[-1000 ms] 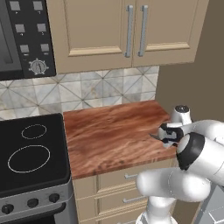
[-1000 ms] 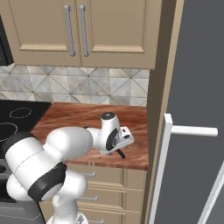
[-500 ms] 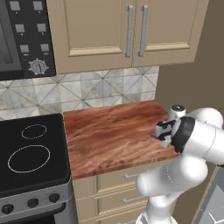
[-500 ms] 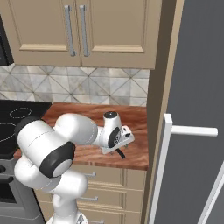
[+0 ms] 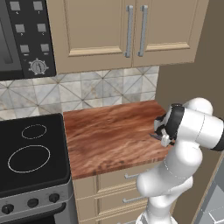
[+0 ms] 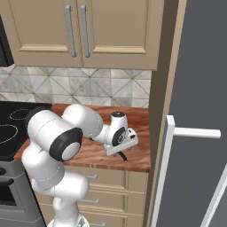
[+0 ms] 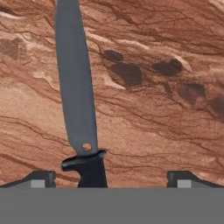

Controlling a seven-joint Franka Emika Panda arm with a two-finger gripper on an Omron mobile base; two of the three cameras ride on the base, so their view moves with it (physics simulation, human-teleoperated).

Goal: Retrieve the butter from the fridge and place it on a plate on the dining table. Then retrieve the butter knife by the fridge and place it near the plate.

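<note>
I've got the gripper (image 7: pixel 111 177) low over the wood counter (image 5: pixel 109 135), jaws spread wide, nothing held. In the hand view the butter knife (image 7: pixel 76 94) lies flat on the counter, dark blade running away from me, black handle at the bottom between the two finger tips (image 7: pixel 41 178), nearer the left-hand one, touching neither as far as I can tell. From the right base view the gripper (image 6: pixel 125 142) sits near the counter's right front corner, and a dark sliver of the butter knife (image 6: pixel 122 155) pokes out just below it. The fridge (image 6: pixel 199 133) stands just right of that counter, past a beige side panel, door open, white bar handle (image 6: pixel 193 132) sticking out. In the left base view the gripper (image 5: pixel 158 131) hangs at the counter's right edge. Black stovetop (image 5: pixel 30 153) left of the counter, beige wall cabinets (image 5: pixel 127 30) above.
</note>
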